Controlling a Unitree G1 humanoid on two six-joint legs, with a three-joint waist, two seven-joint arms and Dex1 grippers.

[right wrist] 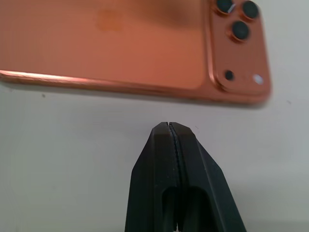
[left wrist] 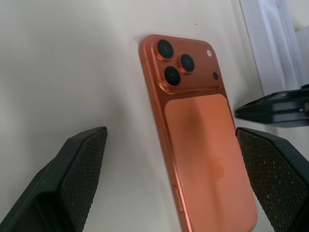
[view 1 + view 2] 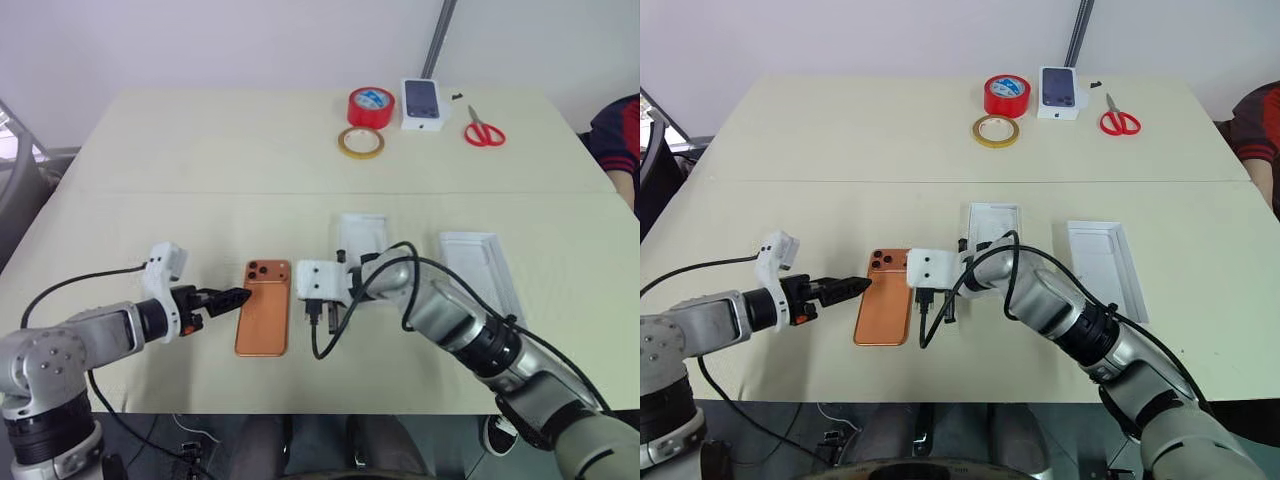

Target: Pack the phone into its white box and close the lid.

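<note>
The copper-orange phone lies back up on the table near the front edge, camera cluster at its far end. My left gripper is open at the phone's left long edge; in the left wrist view its fingers stand wide apart with the phone ahead between them. My right gripper is shut on nothing, its tip just off the phone's right long edge. Two shallow white trays lie behind: one partly hidden by my right wrist, the other further right. I cannot tell which is the box and which the lid.
At the table's far side sit a red tape roll, a yellow tape ring, a small white box with a phone picture and red scissors. A person's sleeve shows at the right edge.
</note>
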